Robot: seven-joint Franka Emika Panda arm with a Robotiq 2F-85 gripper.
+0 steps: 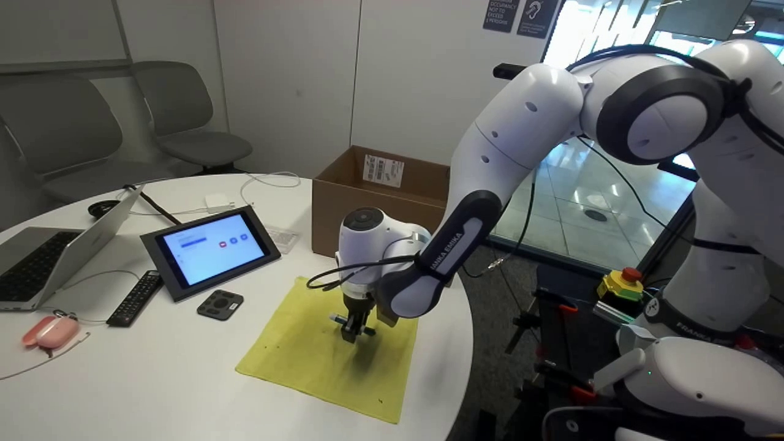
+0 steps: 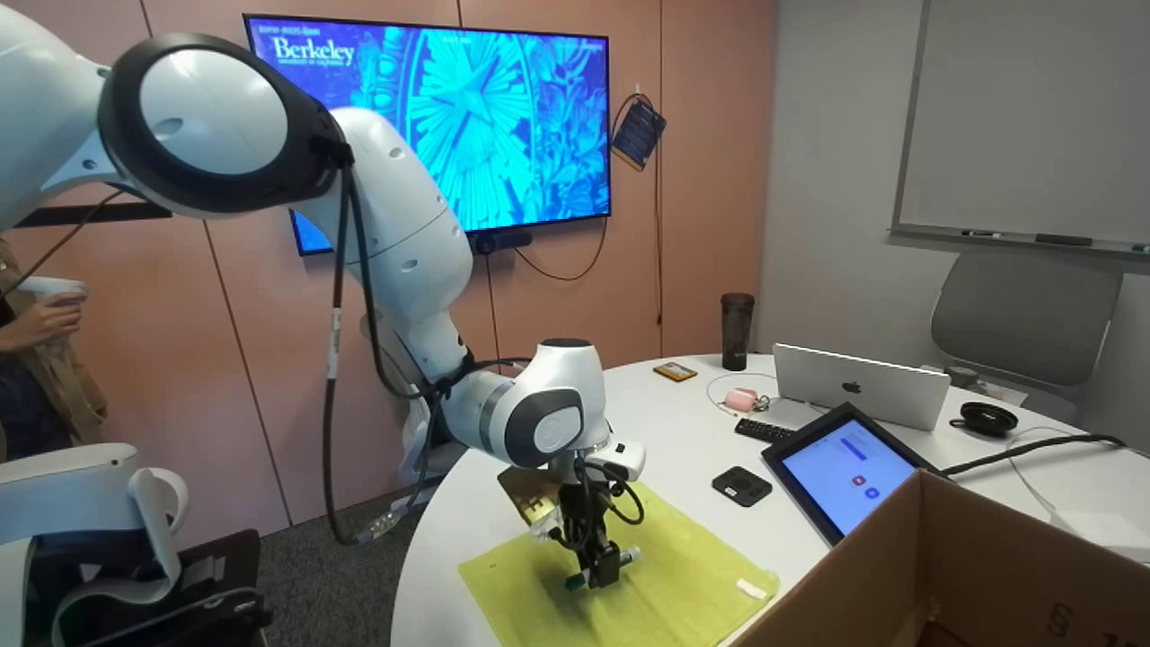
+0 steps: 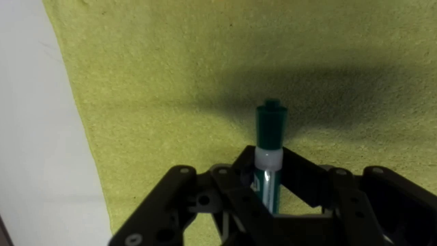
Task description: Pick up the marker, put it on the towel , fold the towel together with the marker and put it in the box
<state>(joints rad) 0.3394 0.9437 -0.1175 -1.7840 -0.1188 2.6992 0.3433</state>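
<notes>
White worktop [image 1: 177,380] bearing a spread yellow-green towel [image 1: 294,358], over which the hand [image 3: 269,167] grips a green-capped marker [image 3: 271,131]; a cardboard box [image 1: 334,214], open at the top, stands nearby.

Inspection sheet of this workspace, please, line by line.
Surface: round white table.
Job's things: square yellow-green cloth towel, spread flat; slim green marker over it, contact unclear; open brown cardboard box, on the table.
Clutter: open silver laptop; lit black-framed rectangular tablet; long black remote; small rounded pink case.
Grippers: black fingers closed on the marker.
Cables: slim black cable hanging from the white arm.
Surroundings: large lit rectangular wall screen; grey chairs; a person, partly in view.
</notes>
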